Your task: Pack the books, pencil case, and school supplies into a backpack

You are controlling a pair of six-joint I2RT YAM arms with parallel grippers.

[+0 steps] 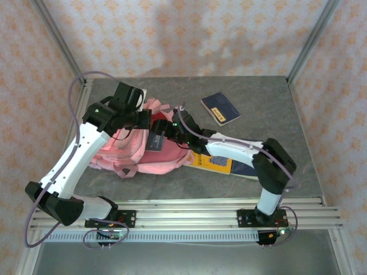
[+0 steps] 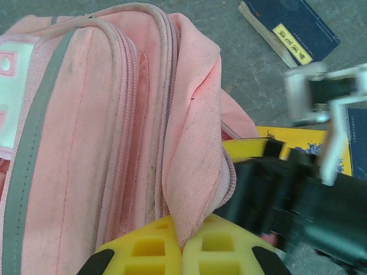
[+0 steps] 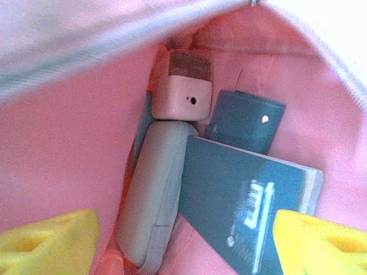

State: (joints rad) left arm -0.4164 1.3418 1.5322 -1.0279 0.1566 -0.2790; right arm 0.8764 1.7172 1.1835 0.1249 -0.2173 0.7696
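1. Pink fabric of the backpack [image 1: 135,153], limp and likely to sag shut, was pinched at its mouth edge by the left jaws, which were closed tight on the flap.
2. Inside it the right jaws stood apart above the pencil case [image 3: 152,189], sharpener [image 3: 180,91], stapler [image 3: 246,120] and teal notebook [image 3: 241,200].
3. On the desk [image 1: 298,149] lay the yellow book [image 1: 215,162] and, farther right, the navy book [image 1: 221,107]. Both were stiff and flat, probably best gripped across a long edge.
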